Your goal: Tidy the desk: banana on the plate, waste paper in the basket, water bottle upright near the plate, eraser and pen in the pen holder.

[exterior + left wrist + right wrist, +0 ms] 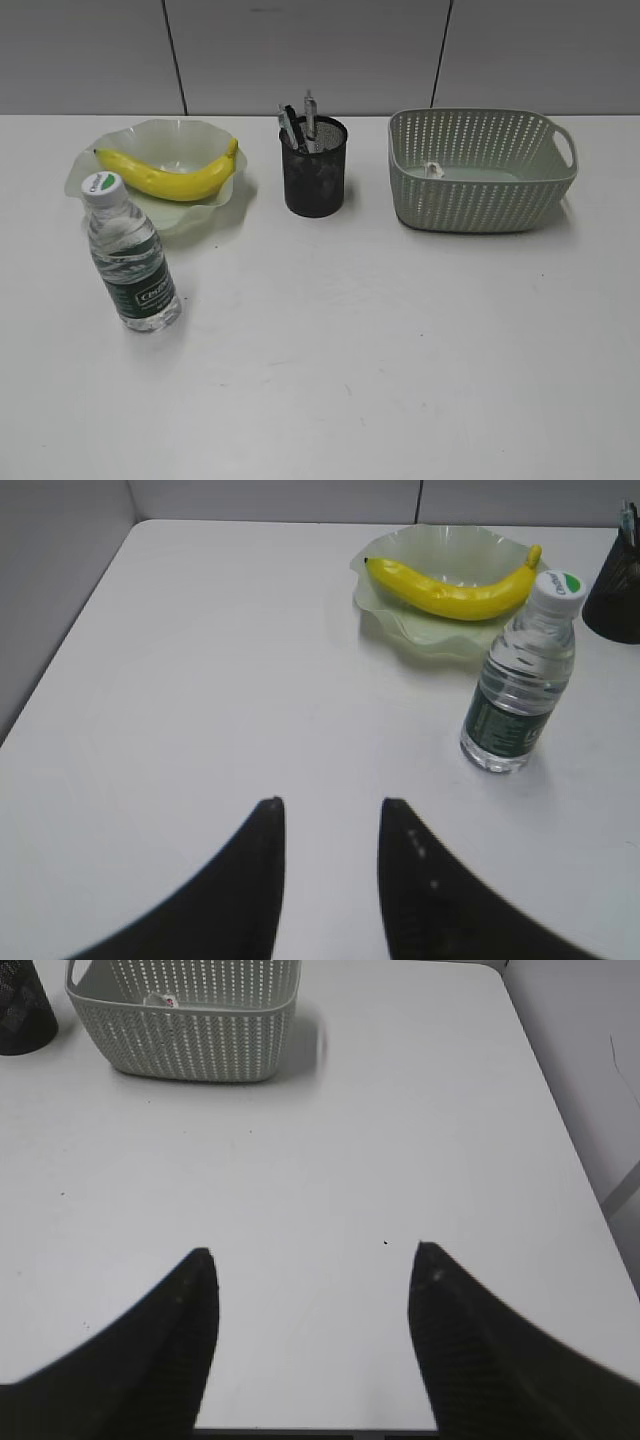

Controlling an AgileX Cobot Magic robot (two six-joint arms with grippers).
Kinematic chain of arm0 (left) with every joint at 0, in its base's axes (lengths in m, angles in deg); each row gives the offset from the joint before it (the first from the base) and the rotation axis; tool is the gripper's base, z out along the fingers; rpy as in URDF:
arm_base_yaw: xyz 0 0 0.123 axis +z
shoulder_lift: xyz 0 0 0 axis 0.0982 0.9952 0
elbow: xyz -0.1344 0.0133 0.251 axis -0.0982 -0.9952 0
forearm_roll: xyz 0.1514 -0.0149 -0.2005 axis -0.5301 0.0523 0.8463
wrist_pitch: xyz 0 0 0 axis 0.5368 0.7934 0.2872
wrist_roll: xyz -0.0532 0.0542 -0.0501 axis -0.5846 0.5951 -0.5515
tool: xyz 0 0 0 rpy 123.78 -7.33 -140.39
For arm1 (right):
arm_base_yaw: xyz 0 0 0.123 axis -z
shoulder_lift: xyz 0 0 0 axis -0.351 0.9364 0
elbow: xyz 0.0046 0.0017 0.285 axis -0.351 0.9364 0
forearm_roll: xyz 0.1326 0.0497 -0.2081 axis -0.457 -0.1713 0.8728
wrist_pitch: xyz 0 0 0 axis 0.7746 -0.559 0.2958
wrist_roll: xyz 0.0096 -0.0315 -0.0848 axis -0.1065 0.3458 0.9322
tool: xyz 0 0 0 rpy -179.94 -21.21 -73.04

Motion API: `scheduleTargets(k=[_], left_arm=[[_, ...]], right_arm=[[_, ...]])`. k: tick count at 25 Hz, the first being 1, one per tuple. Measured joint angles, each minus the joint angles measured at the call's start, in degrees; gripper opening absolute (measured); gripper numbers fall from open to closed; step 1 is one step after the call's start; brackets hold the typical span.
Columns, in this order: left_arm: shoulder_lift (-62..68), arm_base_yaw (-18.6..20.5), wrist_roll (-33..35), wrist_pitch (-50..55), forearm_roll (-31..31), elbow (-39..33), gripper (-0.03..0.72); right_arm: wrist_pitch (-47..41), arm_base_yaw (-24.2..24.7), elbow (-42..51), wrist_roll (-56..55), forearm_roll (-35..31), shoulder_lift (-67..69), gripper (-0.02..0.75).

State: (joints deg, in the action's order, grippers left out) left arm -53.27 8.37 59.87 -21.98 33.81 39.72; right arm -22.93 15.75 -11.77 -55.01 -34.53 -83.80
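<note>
The banana (180,178) (450,590) lies on the pale green wavy plate (92,162) (392,622) at the back left of the desk (380,340). Just in front of the plate the water bottle (128,255) (518,680) stands upright. Pens (297,125) stick out of the black mesh pen holder (314,172) (618,585); the eraser is not visible. A scrap of waste paper (432,170) (160,1001) lies inside the basket (480,190) (190,1035). My left gripper (330,805) is open and empty, well short of the bottle. My right gripper (312,1252) is open and empty over bare desk. Neither arm shows in the exterior view.
A grey wall runs along the desk's back edge. In the right wrist view the desk's right edge (560,1130) drops off beside a wall. The pen holder's side (22,1010) shows left of the basket there.
</note>
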Motion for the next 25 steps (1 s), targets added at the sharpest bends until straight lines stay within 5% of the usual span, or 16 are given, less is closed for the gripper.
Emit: scheduleTargets(k=[25], left_arm=[[-1.0, 0.0, 0.1, -0.1, 0.0, 0.0, 0.239]], right_arm=[[0.0, 0.0, 0.0, 0.0, -0.1, 0.0, 0.480]])
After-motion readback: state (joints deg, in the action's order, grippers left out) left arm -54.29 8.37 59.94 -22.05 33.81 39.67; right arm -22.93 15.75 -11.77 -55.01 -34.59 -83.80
